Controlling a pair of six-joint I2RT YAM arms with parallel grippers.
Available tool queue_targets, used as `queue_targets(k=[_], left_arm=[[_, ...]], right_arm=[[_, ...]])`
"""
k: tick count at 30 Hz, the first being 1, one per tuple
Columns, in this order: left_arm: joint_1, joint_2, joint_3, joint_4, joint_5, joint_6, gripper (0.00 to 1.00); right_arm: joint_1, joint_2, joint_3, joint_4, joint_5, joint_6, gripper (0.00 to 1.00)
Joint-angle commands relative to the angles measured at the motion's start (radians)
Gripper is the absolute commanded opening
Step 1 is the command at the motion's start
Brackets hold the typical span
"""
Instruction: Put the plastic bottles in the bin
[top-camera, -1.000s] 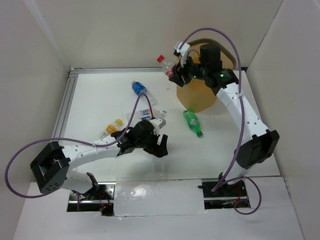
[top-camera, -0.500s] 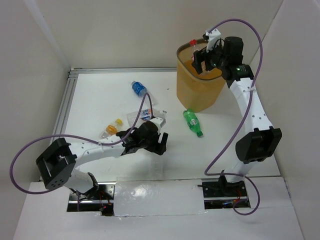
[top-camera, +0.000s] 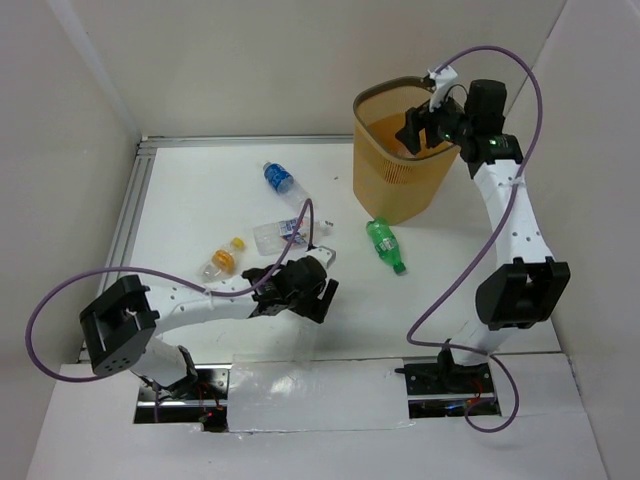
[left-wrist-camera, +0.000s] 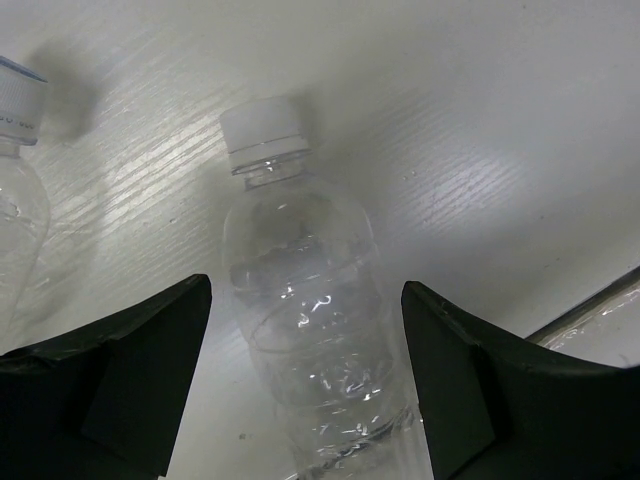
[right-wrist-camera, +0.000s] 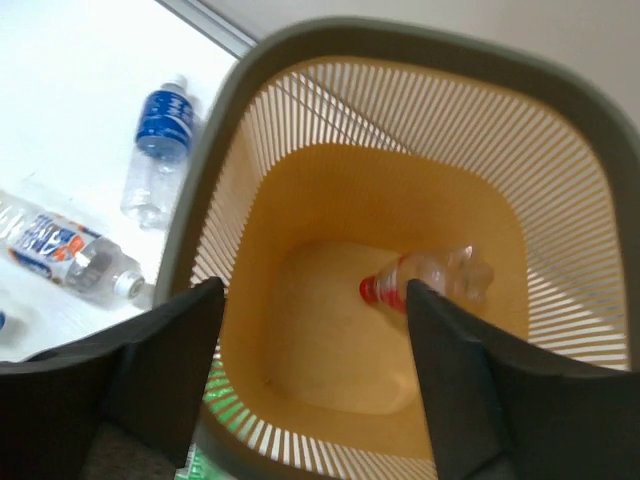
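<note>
At the left of the table, the orange-and-yellow bottle (top-camera: 221, 261) lies where it lay a second ago. The left gripper (top-camera: 318, 290) has slid a little nearer to the arm bases and sits low over the table with its jaws spread wide. Its wrist view shows a clear white-capped bottle (left-wrist-camera: 305, 330) lying on its side between the two fingers (left-wrist-camera: 120, 380), with a gap on either side. Just beyond the gripper, the labelled clear bottle (top-camera: 279, 235) is now more exposed than before. The blue-labelled bottle (top-camera: 277, 178), farther back, and the green bottle (top-camera: 384, 243), near the foot of the bin (top-camera: 385, 185), have not moved. The right gripper (top-camera: 418, 128) was left of the bin a second ago, clamped on the red-capped bottle (right-wrist-camera: 425, 282). Now it hangs over the bin's mouth with its jaws released, and that bottle lies on its side on the bin floor.
</note>
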Motion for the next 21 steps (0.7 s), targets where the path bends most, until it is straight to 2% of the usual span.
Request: queue_targets(k=[1, 4, 8, 10, 11, 15, 19, 21], left_arm=[[-0.003, 0.027, 0.030, -0.028, -0.033, -0.026, 0.90], [-0.014, 0.074, 0.030, -0.028, -0.033, -0.035, 0.87], [-0.023, 0.117, 0.030, -0.037, -0.044, -0.035, 0.80], [-0.032, 0.117, 0.041, -0.037, -0.044, -0.024, 0.74], [-0.032, 0.117, 0.052, -0.037, -0.044, -0.015, 0.64], [-0.041, 0.079, 0.130, -0.046, -0.024, 0.011, 0.38], [-0.041, 0.033, 0.228, -0.055, -0.022, 0.054, 0.29], [-0.032, 0.024, 0.328, -0.055, -0.041, 0.097, 0.28]], right_arm=[[-0.049, -0.116, -0.011, 0.004, -0.174, -0.032, 0.75], [-0.108, -0.146, -0.011, -0.031, -0.273, -0.023, 0.67], [-0.174, -0.157, 0.044, -0.144, -0.506, -0.047, 0.64], [-0.188, -0.182, 0.044, -0.219, -0.557, -0.098, 0.62], [-0.188, -0.192, 0.034, -0.242, -0.580, -0.119, 0.62], [-0.198, -0.307, -0.072, -0.357, -0.580, -0.303, 0.58], [-0.198, -0.425, -0.264, -0.428, -0.503, -0.400, 0.50], [-0.187, -0.468, -0.383, -0.438, -0.464, -0.455, 0.43]])
